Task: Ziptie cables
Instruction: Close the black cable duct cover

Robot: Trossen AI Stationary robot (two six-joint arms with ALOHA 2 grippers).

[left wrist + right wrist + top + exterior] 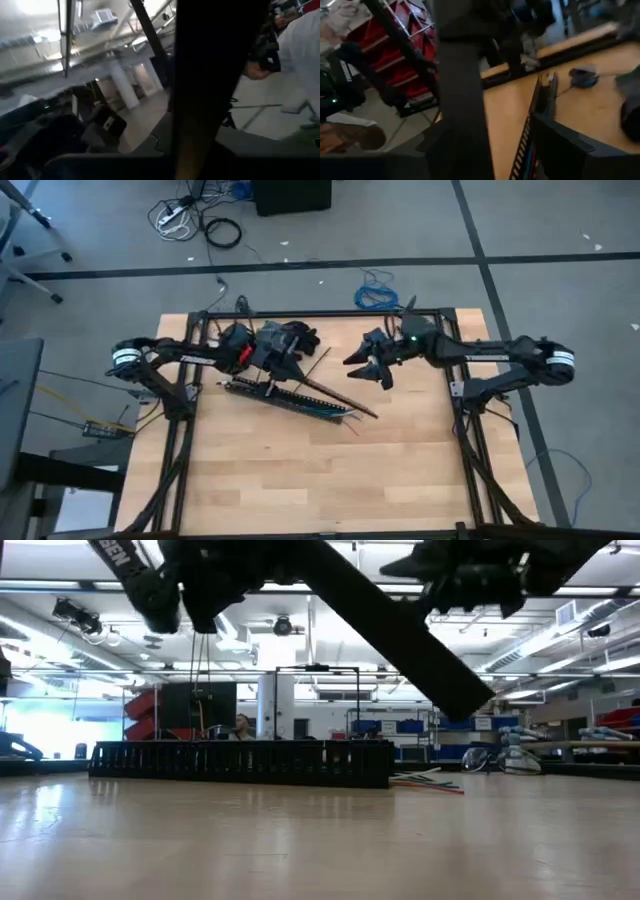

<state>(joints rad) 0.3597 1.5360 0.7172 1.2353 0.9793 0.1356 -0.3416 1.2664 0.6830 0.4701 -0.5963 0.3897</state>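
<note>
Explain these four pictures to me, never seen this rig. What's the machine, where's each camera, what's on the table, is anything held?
It is a two-armed robot at a wooden table. The overhead picture looks straight down; the left gripper and right gripper are both raised near the table's far middle. The level picture sits at table-top height, looking into the room. The other two come from cameras on each wrist.

On the table lies a long black slotted strip, seen side-on in the level picture, with thin coloured cables poking out at one end. A long dark strip slants up through the air, and the left gripper looks to be holding its upper end, though the grip itself is hidden. The right gripper looks open and empty. The wrist views are each partly blocked by a dark bar.
</note>
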